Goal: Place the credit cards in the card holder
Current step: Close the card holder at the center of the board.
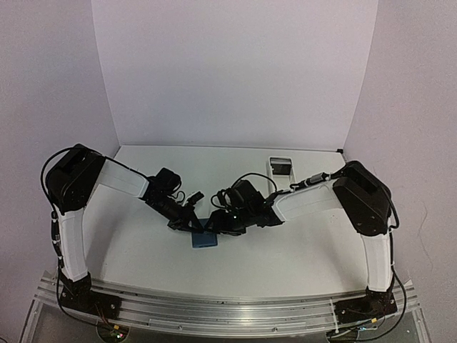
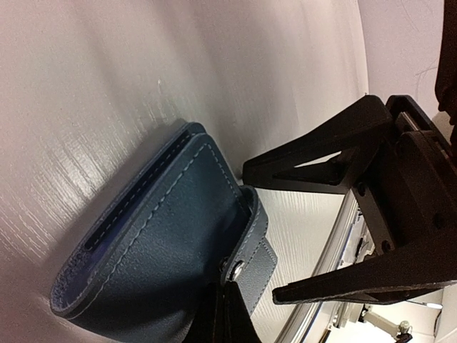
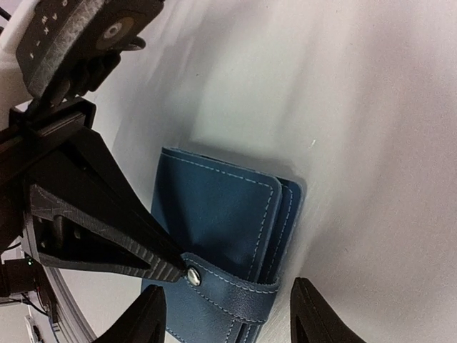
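Card holder (image 1: 203, 239) lies folded on the tabletop (image 1: 300, 250), centre-near, with its snap tab (image 3: 228, 286) apparently fastened. The left claw (image 2: 225, 289) sits at the snap, and whether it pinches there cannot be told. The right claw (image 3: 227, 300) straddles the tab end, fingers apart. Unsnapping likely needs one claw pinning the body while the other peels. There is open room all round, least toward the near edge.

— What sits just right of centre in the top view?
— A small white tray (image 1: 280, 158), dark inside, at the back of the white table (image 1: 307, 250).
— And around it?
— Plain pale walls (image 1: 235, 71) fill the upper frame; a metal rail (image 1: 228, 309) runs along the bottom.
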Controlling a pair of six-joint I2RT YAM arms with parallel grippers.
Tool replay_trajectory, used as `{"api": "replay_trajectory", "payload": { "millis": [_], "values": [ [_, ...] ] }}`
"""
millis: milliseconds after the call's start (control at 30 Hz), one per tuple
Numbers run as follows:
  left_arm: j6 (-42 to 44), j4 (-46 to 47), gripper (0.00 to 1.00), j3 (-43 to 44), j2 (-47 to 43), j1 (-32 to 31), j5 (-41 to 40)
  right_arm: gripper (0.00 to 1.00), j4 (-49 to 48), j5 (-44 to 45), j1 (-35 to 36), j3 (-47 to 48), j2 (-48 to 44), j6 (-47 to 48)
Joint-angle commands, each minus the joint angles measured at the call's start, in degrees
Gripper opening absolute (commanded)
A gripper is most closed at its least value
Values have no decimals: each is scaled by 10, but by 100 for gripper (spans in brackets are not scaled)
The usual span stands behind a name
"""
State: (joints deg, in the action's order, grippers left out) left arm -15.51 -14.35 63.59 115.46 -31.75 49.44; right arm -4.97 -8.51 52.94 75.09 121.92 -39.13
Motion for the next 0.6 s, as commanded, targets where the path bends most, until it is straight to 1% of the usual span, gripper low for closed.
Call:
{"api": "replay_trajectory", "payload": {
  "millis": [0,67,200,300,567],
  "values": [
    [-2,-4,0,-7,-15,2,-28,56,-8,0,6,21,22,-9],
    [-5,-10,0,-5,-11,0,-33,55,-6,6,8,28,31,-16],
    [-4,-35,0,-6,-7,0,-57,48,7,23,11,26,38,-28],
    [-2,-57,0,-3,-6,1,-74,45,32,42,20,28,40,-18],
    [-26,-63,0,-3,-5,-2,-86,44,86,97,51,33,51,11]
  ]
}}
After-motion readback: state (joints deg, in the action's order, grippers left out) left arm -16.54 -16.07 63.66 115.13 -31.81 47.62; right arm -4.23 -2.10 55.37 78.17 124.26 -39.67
